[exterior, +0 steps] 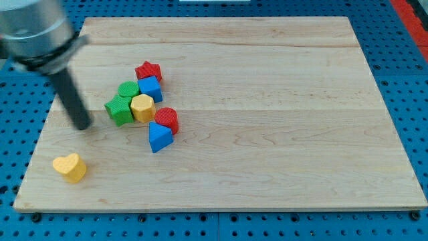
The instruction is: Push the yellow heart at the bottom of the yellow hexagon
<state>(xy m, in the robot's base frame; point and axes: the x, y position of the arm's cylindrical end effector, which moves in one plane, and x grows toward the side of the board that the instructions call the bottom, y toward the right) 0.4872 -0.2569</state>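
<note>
My tip [83, 126] rests on the pale wooden worktop [267, 100] near its left edge; I carry no fingers, only a straight dark rod, so there is nothing to open, close or grip with. Just toward the view's right of my tip sits the green star-shaped block [119, 110], the nearest thing to me. Below my tip and slightly to its left, apart from it, lies the yellow heart-shaped block [70, 167], alone near the worktop's bottom-left corner. The yellow hexagon block [142, 107] is farther right of my tip, beyond the green star and touching it.

I judge the main risk to be contact from the wrong side. I stand above the heart, so a push from here would drive it toward the bottom edge and perhaps off the worktop. I need to get to its left and below. An off-centre push on its rounded lobes could spin it away.

The spot beneath the hexagon looks open, but the red round block [167, 119] and the blue wedge-like block [159, 136] sit just right of it, and the heart could knock them. Farther up are another green block [128, 89], a blue cube-like block [150, 88] and a red star-shaped block [148, 70].
</note>
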